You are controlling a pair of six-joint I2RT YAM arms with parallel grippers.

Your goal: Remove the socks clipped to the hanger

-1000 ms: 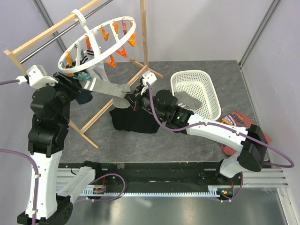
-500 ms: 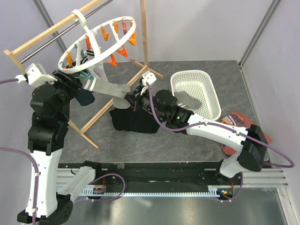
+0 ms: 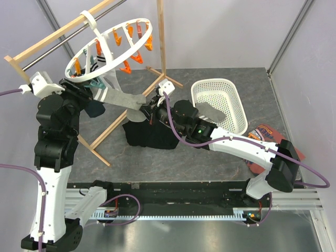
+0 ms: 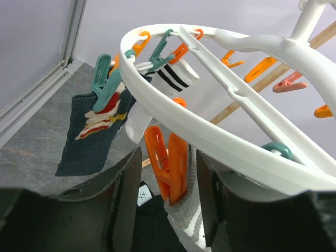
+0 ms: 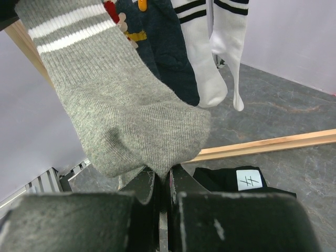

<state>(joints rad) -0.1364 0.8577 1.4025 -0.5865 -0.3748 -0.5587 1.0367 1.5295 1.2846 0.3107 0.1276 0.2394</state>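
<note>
Grey sock removal in hand: peg bracketed, heel gripped.
We find the left gripper [image 4: 168,197] with jaws wide, one finger either side of the orange peg [image 4: 170,163] pinning the grey sock [image 3: 116,96] to the hanger [image 4: 220,142]. The sock runs taut rightward to the right gripper [image 5: 164,181], whose jaws are closed on its heel. Next, in our judgement: squeeze the peg, then draw the sock clear.

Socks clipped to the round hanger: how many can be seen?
4. A grey sock gripped by the right jaws, a navy sock behind it, then a white striped sock and a second white striped sock. More may be hidden.
</note>
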